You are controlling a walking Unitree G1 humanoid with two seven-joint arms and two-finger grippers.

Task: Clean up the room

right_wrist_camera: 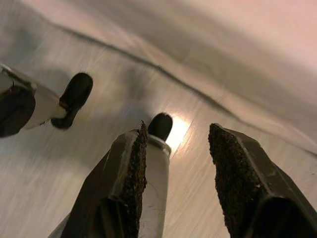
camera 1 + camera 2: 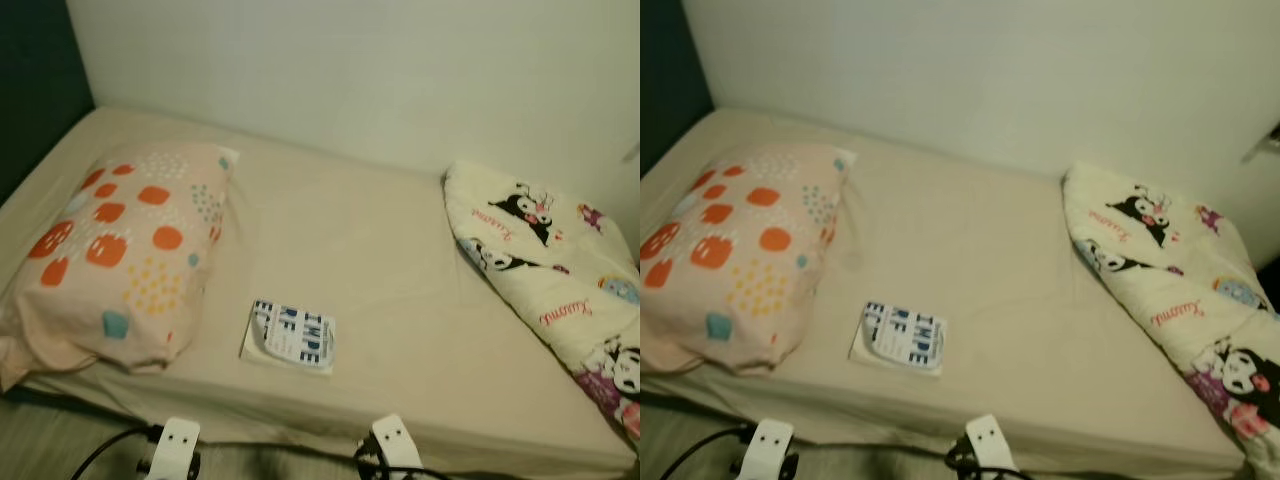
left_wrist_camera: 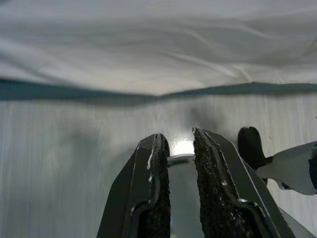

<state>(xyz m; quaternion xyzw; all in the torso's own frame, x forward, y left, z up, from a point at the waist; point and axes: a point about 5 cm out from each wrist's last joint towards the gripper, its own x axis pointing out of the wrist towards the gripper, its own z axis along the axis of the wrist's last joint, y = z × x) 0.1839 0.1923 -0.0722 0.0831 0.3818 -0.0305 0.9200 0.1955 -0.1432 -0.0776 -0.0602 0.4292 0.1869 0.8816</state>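
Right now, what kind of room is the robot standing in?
Most likely a bedroom: a bed with a beige sheet stands against a wall, bearing a spotted pillow, a cartoon-print blanket, and a small printed packet.

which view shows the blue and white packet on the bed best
The left eye view: the packet lies whole and sharp near the bed's front edge, beside the pillow. The right eye view shows it equally whole. The wrist views face the floor.
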